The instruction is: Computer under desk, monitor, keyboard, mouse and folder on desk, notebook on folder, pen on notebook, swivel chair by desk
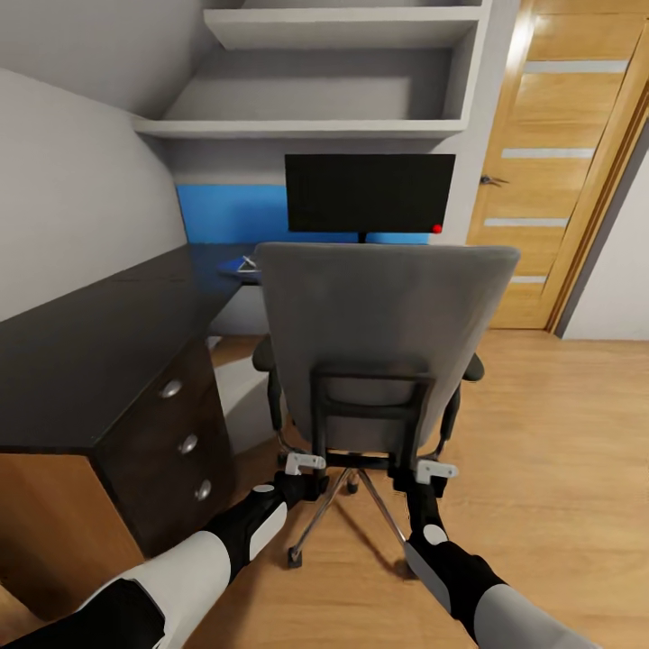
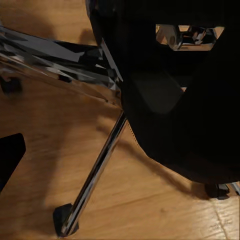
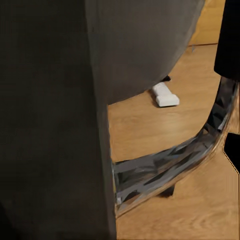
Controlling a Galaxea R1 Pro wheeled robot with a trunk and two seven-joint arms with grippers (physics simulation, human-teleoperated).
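Left fingers (image 1: 305, 462) and right fingers (image 1: 436, 470) low behind the swivel chair (image 1: 383, 333), can't tell if clenched, chair faces the black bench (image 1: 99, 333), monitor (image 1: 370, 193) at its far end, blue folder (image 1: 242, 267) on the bench left of it.

Home bedroom workspace: sloped grey walls, wooden door (image 1: 563, 162), light wood floor (image 1: 559, 433). Beyond the hands, swivel chair (image 1: 388, 333), black tabletop (image 1: 90, 342), monitor (image 1: 370, 192), blue back panel (image 1: 230, 214), built-in shelves (image 1: 306, 128) above.
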